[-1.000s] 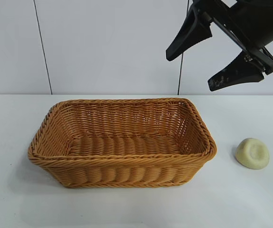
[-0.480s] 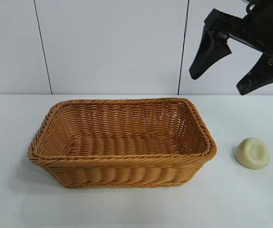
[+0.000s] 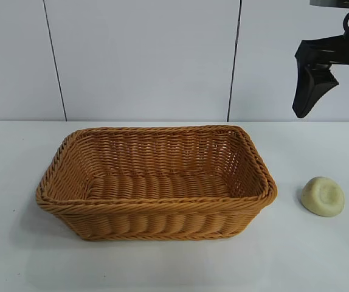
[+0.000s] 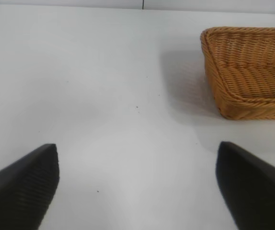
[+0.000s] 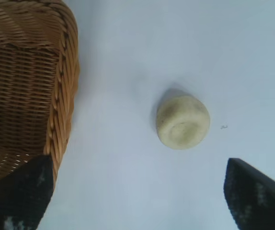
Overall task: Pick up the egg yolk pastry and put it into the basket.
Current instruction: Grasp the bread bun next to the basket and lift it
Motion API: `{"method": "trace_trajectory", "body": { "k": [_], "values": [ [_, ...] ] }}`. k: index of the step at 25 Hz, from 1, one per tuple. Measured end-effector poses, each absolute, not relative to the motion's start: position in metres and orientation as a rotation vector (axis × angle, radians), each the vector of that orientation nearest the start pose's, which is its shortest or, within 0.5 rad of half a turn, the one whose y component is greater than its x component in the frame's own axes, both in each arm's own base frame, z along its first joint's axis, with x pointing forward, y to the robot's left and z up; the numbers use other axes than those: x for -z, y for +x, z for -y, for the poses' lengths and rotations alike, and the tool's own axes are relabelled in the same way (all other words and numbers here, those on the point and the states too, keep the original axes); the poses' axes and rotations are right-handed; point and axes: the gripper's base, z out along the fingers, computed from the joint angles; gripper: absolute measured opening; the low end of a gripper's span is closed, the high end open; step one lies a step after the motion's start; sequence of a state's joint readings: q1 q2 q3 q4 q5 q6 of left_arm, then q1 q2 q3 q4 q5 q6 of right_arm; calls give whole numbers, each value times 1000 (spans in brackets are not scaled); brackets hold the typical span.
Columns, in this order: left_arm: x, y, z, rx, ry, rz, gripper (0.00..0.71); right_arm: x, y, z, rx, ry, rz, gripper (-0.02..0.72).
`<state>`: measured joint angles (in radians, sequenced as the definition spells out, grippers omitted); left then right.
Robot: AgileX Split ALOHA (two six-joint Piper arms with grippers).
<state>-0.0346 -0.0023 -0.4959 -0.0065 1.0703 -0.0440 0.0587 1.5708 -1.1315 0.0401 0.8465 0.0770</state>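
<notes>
So the right gripper [image 3: 335, 91] has been swinging over to the right this last second, from above the basket's far right corner to high up more or less over the egg yolk pastry [image 3: 323, 196], which I'd read as lining up for the grab. It's hanging well above the worktop [image 3: 162, 267], jaws spread wide and pointing down, nothing between them. The pastry is sitting untouched on the worktop just right of the basket [image 3: 156, 210], apart from its rim, so pickup isn't started yet. From the right wrist view it's showing between the open jaws. The left gripper [image 4: 137, 187] is idling high up over bare worktop to the basket's left, jaws spread too.
</notes>
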Motion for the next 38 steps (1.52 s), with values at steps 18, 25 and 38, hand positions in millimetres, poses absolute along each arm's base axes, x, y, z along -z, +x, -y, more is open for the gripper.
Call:
{"method": "trace_trajectory", "body": {
  "k": [18, 25, 38],
  "values": [
    [-275, -5, 0, 57, -10, -2056, 643, -146, 354, -23, -191, 159, -2945, 691],
    [-275, -5, 0, 57, -10, -2056, 643, -120, 360, -22, -176, 169, -2971, 691],
    [-275, -5, 0, 57, -10, -2056, 643, -110, 358, -21, -163, 162, -3017, 258]
  ]
}}
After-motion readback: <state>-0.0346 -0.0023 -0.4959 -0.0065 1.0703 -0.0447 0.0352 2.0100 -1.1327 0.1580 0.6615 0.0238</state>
